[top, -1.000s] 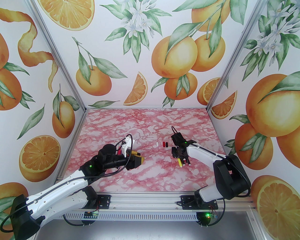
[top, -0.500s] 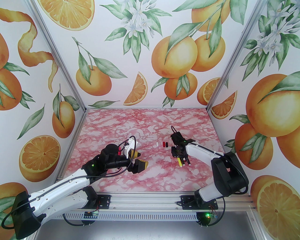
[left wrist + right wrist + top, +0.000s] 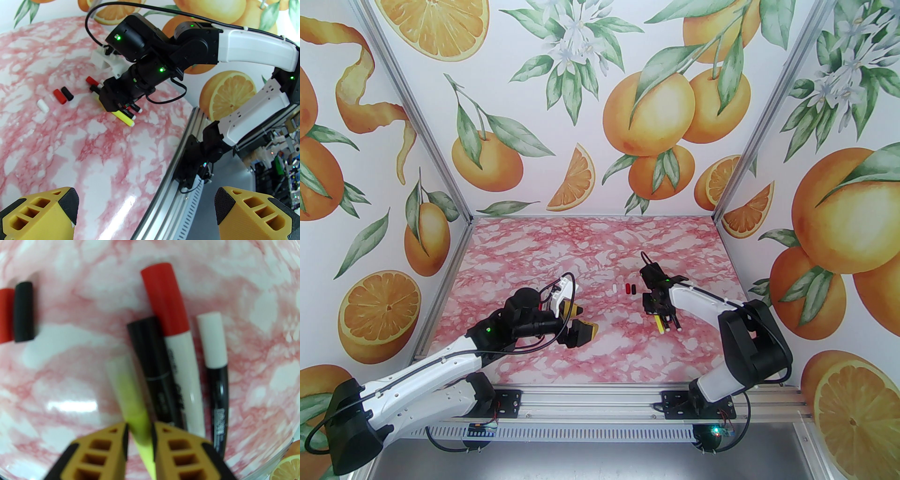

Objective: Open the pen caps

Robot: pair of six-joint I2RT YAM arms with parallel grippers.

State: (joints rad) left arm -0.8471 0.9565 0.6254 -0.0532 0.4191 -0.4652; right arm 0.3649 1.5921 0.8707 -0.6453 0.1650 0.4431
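Glossy marble-look table; smooth plastic pens and pen caps.

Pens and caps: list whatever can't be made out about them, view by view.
- Right wrist view: blur hides whether the yellow pen is capped at its far tip; the right gripper, shut on it, and the bottom edge hide its rear.
- Right wrist view: the left edge cuts off the loose red cap.
- Left wrist view: the right arm covers the middles of the other pens, so their count is unsure.

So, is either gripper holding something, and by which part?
The right gripper pinches the yellow pen on its barrel. The left gripper is open and holds nothing.
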